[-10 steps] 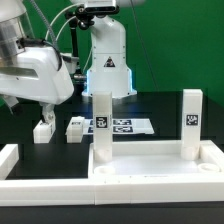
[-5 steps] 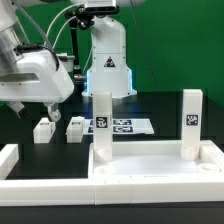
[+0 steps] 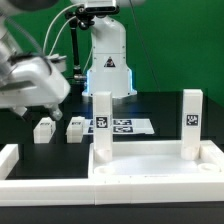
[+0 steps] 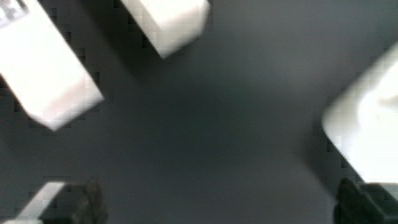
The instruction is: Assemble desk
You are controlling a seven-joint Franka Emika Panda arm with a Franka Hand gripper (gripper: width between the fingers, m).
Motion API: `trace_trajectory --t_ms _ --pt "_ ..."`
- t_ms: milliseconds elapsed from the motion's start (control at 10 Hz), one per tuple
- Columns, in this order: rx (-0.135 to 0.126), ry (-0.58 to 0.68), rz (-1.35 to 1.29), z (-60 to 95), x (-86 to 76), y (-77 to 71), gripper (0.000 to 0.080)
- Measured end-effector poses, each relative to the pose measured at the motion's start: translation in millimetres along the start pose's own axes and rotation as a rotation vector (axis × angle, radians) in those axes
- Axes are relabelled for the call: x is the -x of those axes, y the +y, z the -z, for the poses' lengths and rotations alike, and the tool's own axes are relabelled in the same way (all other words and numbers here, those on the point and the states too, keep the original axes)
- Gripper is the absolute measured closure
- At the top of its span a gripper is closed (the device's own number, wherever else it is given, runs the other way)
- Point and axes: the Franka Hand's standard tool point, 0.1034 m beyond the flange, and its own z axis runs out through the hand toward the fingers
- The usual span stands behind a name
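The desk top is shown lying near the front of the black tabletop, well apart from the arm, with two legs already set upright at its rear corners, one toward the exterior view's left and one toward the exterior view's right. Two further legs are seen loose on the tabletop, the outer loose leg and the inner loose leg, side by side and just beside the marker board. The task is therefore judged to be about half done, and the step in hand is taken to be the fetching of a third leg. The arm is blurred in the exterior view and is placed above the two loose legs. In the wrist view the fingers are seen spread wide with nothing held between them, and only dark tabletop is shown in the gap; two white blocks, probably the loose legs, are seen off to one side rather than between the tips. The next move is judged to call for the fingers to be centred over one loose leg and lowered around it before being closed. Care is called for, since the neighbouring leg lies close and could be knocked.
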Motion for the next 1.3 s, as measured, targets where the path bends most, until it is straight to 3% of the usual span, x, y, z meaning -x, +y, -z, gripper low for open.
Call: trace_trajectory --t_ms 100,200,300,400,700,900,1300 --pt "-0.026 -0.109 0.023 -5.1 12.4 4.7 0.015" --pt "-0.013 -0.172 0.03 -5.3 14.3 6.3 0.015" --pt "0.022 -0.229 0.03 -4.8 14.9 6.7 0.015" --pt "0.018 -0.296 0.025 -8.5 15.1 8.3 0.015" --pt "0.025 -0.295 0.022 -11.4 7.4 11.2 0.015" --pt "0.052 -0.338 -0.001 -27.9 12.2 18.5 0.015" --pt "0.089 -0.364 -0.013 -44.0 26.0 1.2 0.015"
